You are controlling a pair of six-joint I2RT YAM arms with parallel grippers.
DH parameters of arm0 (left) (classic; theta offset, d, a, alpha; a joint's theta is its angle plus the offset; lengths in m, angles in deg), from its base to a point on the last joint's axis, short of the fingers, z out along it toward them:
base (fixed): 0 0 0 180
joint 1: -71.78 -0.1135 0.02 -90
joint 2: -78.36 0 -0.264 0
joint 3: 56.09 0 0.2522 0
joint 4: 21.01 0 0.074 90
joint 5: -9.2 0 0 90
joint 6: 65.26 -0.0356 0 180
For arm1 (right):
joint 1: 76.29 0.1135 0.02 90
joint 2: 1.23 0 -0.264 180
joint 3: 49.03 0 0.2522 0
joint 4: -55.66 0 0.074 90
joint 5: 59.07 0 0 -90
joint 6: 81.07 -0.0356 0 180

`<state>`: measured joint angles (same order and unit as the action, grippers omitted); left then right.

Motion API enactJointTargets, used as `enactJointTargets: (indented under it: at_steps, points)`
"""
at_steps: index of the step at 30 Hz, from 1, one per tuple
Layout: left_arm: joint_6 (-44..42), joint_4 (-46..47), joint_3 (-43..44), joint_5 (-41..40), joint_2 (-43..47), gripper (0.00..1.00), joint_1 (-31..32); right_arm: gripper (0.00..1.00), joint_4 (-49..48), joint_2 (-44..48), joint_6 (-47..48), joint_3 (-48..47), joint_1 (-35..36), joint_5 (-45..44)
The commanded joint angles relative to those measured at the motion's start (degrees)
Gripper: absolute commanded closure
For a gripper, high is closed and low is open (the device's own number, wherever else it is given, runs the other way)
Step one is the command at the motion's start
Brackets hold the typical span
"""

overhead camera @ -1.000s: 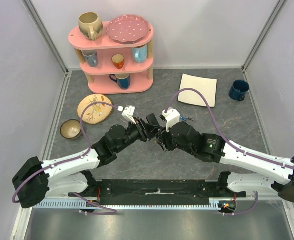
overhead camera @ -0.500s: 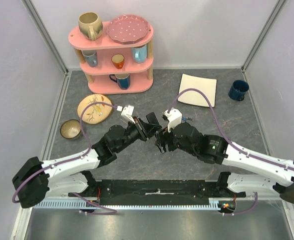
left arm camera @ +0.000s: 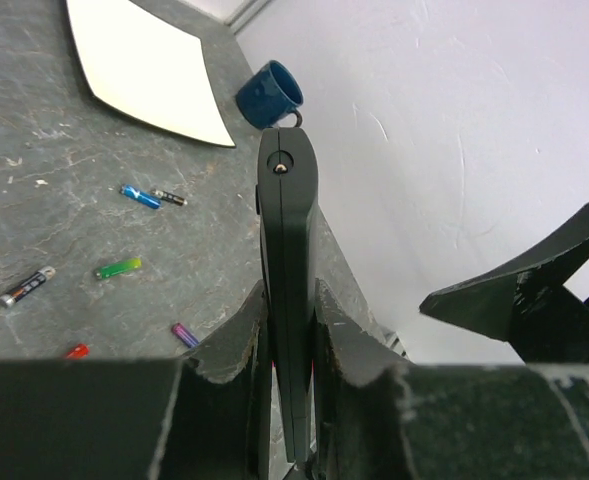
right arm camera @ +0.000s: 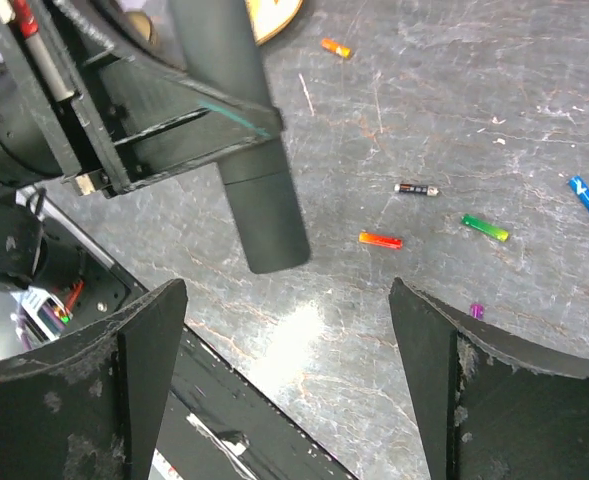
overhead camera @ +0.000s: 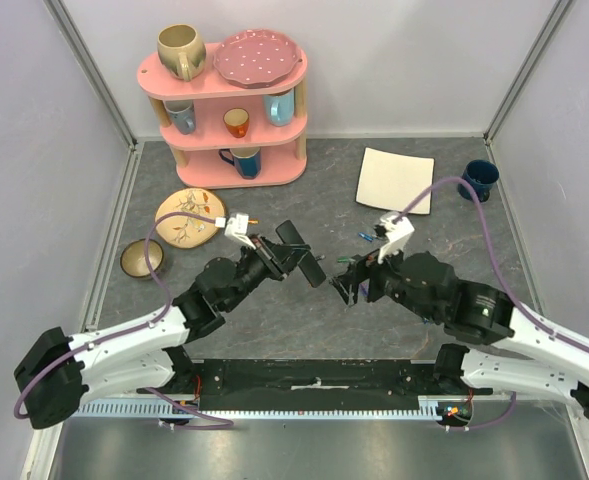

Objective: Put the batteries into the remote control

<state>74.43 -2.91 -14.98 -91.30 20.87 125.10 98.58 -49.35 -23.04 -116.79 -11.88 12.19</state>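
Observation:
My left gripper point(overhead camera: 292, 256) is shut on the remote control point(overhead camera: 304, 256), a slim black bar held edge-on above the middle of the table. In the left wrist view the remote control point(left arm camera: 287, 230) stands clamped between both fingers. My right gripper point(overhead camera: 348, 280) hangs open just right of it, apart from it. The remote control's end point(right arm camera: 259, 215) shows beyond the right gripper point(right arm camera: 289, 330), whose jaws are wide and hold nothing. The batteries lie loose on the table: a green one point(right arm camera: 485, 228), a red-orange one point(right arm camera: 380, 240), a black one point(right arm camera: 415, 188), a blue one point(left arm camera: 140, 196) and a purple one point(left arm camera: 184, 334).
A pink shelf point(overhead camera: 224, 100) with mugs and a plate stands at the back left. A floral plate point(overhead camera: 189, 215) and a small bowl point(overhead camera: 141, 258) lie at the left. A white square plate point(overhead camera: 396, 180) and a blue mug point(overhead camera: 477, 180) sit at the back right.
The right gripper has let go of the remote control, opened wide and drawn back to the right. The left gripper has closed on the remote control and lifted it slightly left.

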Motion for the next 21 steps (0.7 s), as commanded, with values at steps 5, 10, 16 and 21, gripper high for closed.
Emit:
enactJointTargets:
  at_steps: [5, 10, 16, 21]
  points:
    - [-4.51, 16.04, -11.44, -6.81, 8.18, 0.98, -0.32, 0.07, -14.73, 10.58, -11.97, 14.08, 0.29, -7.28]
    - [-5.4, 19.54, -15.3, -9.18, 10.56, 0.98, -0.32, 0.06, -25.45, 8.75, -18.3, 19.1, -0.15, -1.85]
    - [-7.94, 25.09, -17.33, -9.98, 11.0, 0.98, -0.32, 0.04, -35.92, 4.26, -25.5, 22.08, -0.42, 1.69]
    - [-11.54, 25.62, -18.65, -10.68, 13.81, 0.98, -0.41, 0.02, -47.16, 1.37, -29.9, 27.44, -3.14, 7.57]
